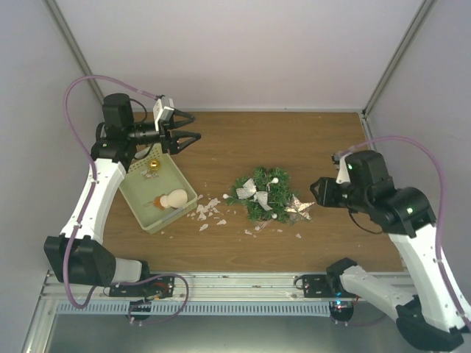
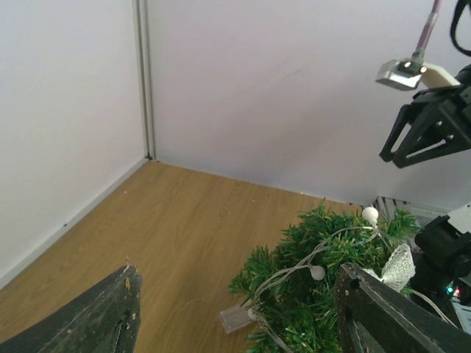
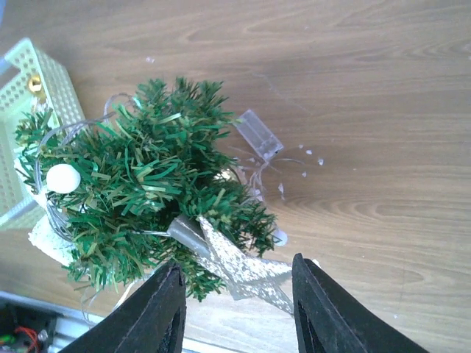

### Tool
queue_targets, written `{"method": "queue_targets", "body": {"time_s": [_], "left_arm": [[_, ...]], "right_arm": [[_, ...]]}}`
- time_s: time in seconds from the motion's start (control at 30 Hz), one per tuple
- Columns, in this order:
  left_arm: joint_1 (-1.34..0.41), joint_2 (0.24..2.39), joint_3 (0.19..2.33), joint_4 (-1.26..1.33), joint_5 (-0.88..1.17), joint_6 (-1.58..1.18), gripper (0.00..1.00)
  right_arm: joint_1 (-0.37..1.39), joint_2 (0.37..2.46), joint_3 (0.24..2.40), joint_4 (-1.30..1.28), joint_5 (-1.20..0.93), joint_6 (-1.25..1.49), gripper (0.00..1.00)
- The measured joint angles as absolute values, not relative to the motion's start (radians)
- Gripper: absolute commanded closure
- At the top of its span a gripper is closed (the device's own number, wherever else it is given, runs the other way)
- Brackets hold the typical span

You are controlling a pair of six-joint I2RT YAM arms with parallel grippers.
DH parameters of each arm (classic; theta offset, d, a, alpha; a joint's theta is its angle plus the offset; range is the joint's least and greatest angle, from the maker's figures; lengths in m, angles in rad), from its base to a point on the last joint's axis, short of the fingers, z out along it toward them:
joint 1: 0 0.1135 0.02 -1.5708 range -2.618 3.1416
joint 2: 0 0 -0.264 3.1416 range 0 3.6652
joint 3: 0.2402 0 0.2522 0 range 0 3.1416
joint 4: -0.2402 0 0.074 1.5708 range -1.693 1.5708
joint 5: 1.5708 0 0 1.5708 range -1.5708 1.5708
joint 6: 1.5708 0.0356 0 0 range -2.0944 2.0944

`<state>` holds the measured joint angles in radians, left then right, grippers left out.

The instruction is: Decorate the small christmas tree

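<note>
Right gripper (image 3: 237, 263): two black fingers nearest the lens, jaws apart either side of a silver glitter star (image 3: 246, 272). No clear pinch visible, so I read it as open.

The star sits at the tip of the small christmas tree (image 3: 147, 184), a bushy dark green needle tree. The tree stands mid-table and seems tipped, with its tip toward the right arm. The pot is not visible.

- Handling (judgement): light, soft, springy. Needles give under pressure and it tips easily. The star and the thin wire of white bead lights (image 3: 62, 178) look delicate.
- Best hold is probably low on the trunk or at the pot, not the foliage.
- A clear plastic battery box (image 3: 257, 134) lies on the table just beyond the tree, tethered by the wire. It may drag.

Left gripper (image 1: 184, 136): wide open and empty, well apart from the tree on its left.

A pale green perforated plastic tray (image 1: 135, 208) also lies left of the tree and holds a gold ball (image 1: 153, 166). White scraps (image 1: 210, 209) lie between tray and tree.

Surface: smooth wood-grain tabletop (image 1: 294, 140), probably slippery. Plain white walls close around it.
</note>
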<state>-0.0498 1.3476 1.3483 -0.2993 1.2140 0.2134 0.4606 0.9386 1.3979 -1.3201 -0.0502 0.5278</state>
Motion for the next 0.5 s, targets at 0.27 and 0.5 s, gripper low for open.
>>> {"method": "queue_targets", "body": {"time_s": [0.27, 0.5], "left_arm": [[-0.050, 1.348, 1.348, -0.298, 1.218, 0.217, 0.28], [-0.050, 1.349, 1.348, -0.295, 1.229, 0.212, 0.28]], "right_arm": [[0.461, 0.709, 1.314, -1.317, 0.050, 0.695, 0.58], [0.461, 0.551, 1.085, -1.288, 0.012, 0.805, 0.57]]}}
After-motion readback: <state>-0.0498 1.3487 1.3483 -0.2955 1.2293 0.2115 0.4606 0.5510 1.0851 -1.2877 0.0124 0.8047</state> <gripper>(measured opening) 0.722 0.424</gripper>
